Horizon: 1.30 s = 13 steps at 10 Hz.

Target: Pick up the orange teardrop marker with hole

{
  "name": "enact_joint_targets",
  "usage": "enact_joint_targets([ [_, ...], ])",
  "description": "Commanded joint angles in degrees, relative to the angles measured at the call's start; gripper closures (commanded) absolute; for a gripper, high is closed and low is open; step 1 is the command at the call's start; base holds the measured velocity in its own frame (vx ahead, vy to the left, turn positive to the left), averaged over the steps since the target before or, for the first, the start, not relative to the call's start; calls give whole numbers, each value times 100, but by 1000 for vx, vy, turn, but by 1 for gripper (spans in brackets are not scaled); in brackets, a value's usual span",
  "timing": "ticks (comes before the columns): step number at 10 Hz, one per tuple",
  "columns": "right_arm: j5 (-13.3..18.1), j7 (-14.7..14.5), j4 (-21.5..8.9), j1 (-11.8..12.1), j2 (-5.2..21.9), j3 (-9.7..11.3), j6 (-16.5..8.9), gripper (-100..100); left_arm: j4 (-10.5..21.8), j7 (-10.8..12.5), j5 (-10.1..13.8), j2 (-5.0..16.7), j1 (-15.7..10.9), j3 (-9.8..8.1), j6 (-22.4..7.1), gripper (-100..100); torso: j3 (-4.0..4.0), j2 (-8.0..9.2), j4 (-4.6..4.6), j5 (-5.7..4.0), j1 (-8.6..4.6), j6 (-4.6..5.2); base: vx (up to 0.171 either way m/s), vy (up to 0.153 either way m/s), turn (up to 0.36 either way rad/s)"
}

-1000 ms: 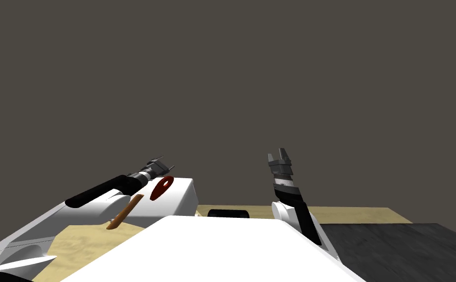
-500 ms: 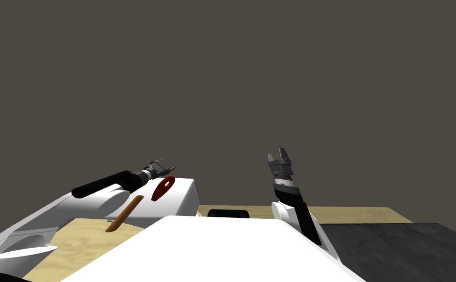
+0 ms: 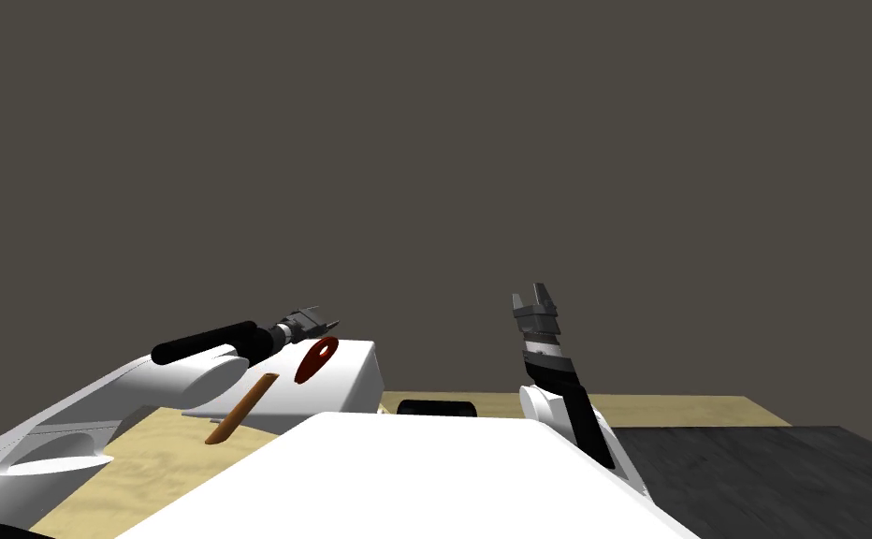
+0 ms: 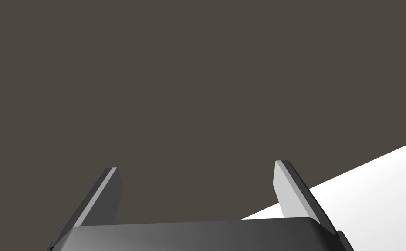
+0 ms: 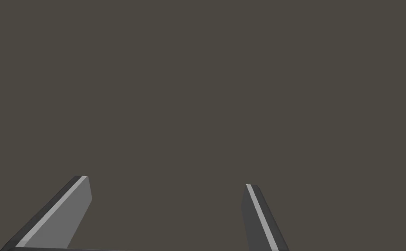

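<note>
Left hand [image 3: 326, 316] spread, at white block [image 3: 350, 374] edge, teardrop marker [image 3: 316, 359] beside

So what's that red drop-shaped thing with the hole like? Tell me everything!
The teardrop marker looks dark red here, thin and plain, with a round hole near its wide end. It seems to lie flat on top of a white block, wide end pointing away from me and pointed end toward me. A brown stick is beside it, apart. The left gripper hovers just past the wide end, jaws open, with nothing held.
</note>
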<state>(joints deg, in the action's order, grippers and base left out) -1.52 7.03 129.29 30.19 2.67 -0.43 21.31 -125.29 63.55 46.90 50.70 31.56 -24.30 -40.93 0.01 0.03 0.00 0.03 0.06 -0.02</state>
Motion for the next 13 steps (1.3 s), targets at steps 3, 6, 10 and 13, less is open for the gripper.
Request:
enact_joint_targets([
  [3, 0, 0, 0, 0, 0, 0, 0, 0, -14, 559, 365, 233, -114, 21, -561, -100, 0, 0, 0, 0, 1, 0, -8, 32, 9],
  [6, 0, 0, 0, 0, 0, 0, 0, 0, -12, 858, 519, 325, -175, 51, -873, -100, 1, 1, 0, 0, 2, 0, -11, 30, 8],
  [10, 0, 0, 0, 0, 0, 0, 0, 0, -8, 1455, 921, 541, -344, 174, -1476, -100, 2, 3, 1, 1, 3, 0, -16, 37, 15],
  [13, 0, 0, 0, 0, 0, 0, 0, 0, -4, 1857, 1132, 630, -432, 279, -1894, -100, 3, 5, 1, 0, 1, -1, -19, 36, 15],
])
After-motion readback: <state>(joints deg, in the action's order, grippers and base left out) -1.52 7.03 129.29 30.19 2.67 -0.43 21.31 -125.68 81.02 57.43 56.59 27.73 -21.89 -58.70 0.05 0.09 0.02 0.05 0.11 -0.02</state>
